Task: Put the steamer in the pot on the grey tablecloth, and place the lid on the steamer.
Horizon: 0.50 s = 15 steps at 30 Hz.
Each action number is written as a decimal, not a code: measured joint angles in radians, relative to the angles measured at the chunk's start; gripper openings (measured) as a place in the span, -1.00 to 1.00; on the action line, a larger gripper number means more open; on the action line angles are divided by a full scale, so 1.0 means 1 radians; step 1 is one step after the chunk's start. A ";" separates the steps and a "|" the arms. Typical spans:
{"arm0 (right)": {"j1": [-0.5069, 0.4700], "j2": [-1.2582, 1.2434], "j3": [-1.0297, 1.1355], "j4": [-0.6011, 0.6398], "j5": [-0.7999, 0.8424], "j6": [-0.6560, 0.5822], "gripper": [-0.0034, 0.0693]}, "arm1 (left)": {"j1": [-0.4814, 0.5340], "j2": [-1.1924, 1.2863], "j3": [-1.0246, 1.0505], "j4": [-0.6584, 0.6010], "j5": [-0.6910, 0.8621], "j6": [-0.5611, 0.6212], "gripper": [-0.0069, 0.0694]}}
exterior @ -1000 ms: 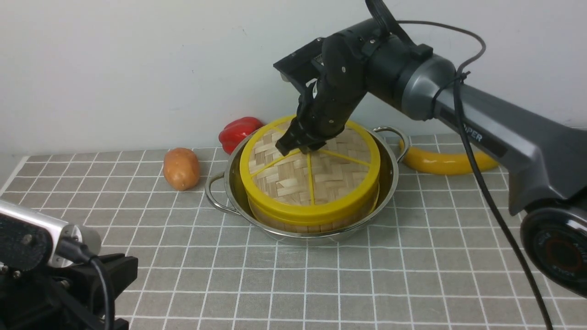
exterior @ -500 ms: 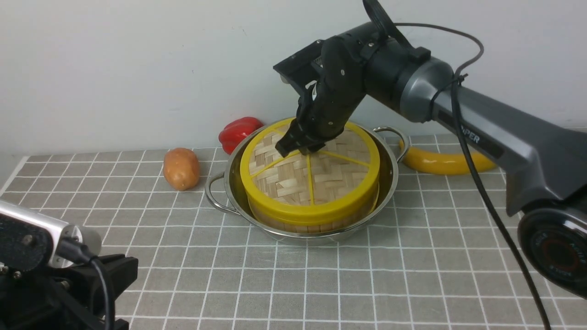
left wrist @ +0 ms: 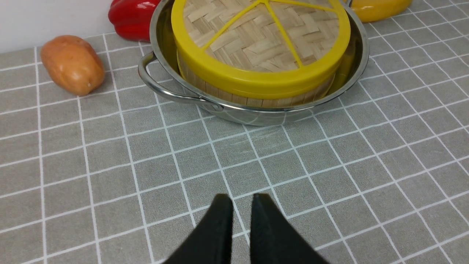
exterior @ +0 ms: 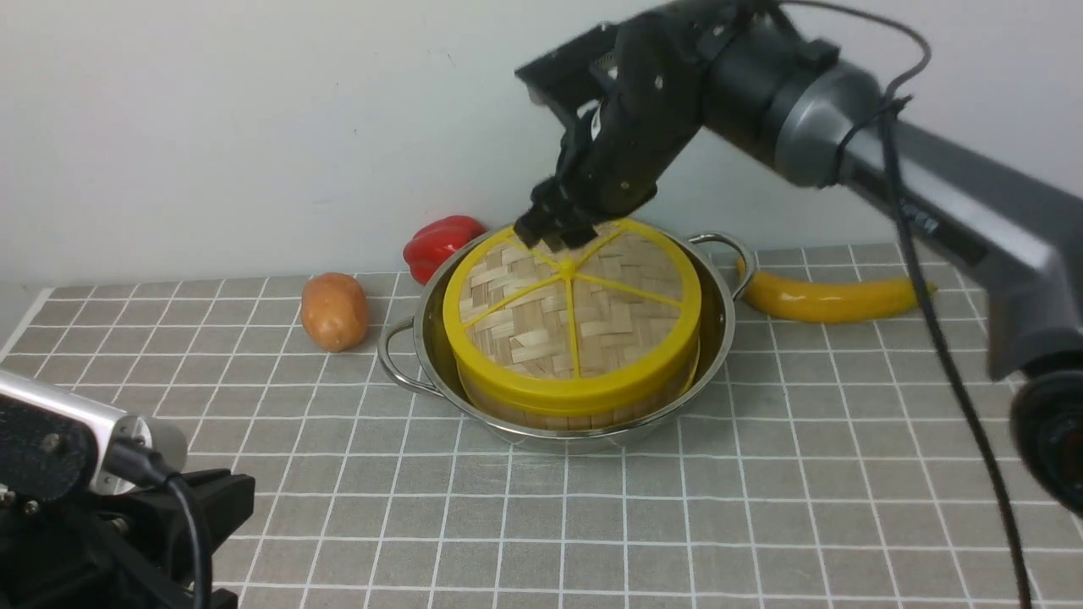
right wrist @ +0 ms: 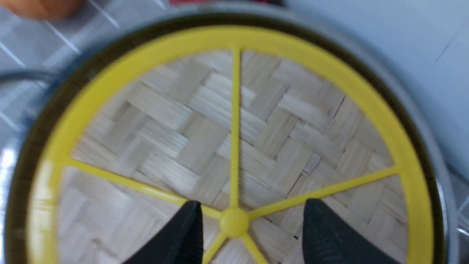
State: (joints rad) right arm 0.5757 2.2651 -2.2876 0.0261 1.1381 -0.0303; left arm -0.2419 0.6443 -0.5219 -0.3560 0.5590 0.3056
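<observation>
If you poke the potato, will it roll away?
Probably a little. The potato looks rounded and smooth, lying free on the grey tablecloth. Its oblong shape suggests it would wobble sideways rather than roll straight, and the cloth may slow it.

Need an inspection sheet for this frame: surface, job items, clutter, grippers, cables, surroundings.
Surface: grey tablecloth with white grid, lying flat.
Job's things: steamer sits inside the pot; lid rests level on the steamer.
Clutter: potato, red pepper and yellow banana-like toy on the cloth behind and beside the pot.
Grippers: right gripper open above the lid's centre knob, holding nothing; left gripper over bare cloth, jaws slightly apart, holding nothing.
Cables: black cable along the right arm; another at the near left.
Surroundings: plain white wall.
</observation>
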 joint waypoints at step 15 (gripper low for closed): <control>0.000 -0.771 0.123 -0.050 0.074 0.000 0.15 | 0.000 0.000 0.000 0.034 -0.080 0.007 -0.62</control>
State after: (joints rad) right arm 0.5757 1.4944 -2.1646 -0.0244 1.2117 -0.0307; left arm -0.2419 0.6443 -0.5219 -0.3220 0.4793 0.3121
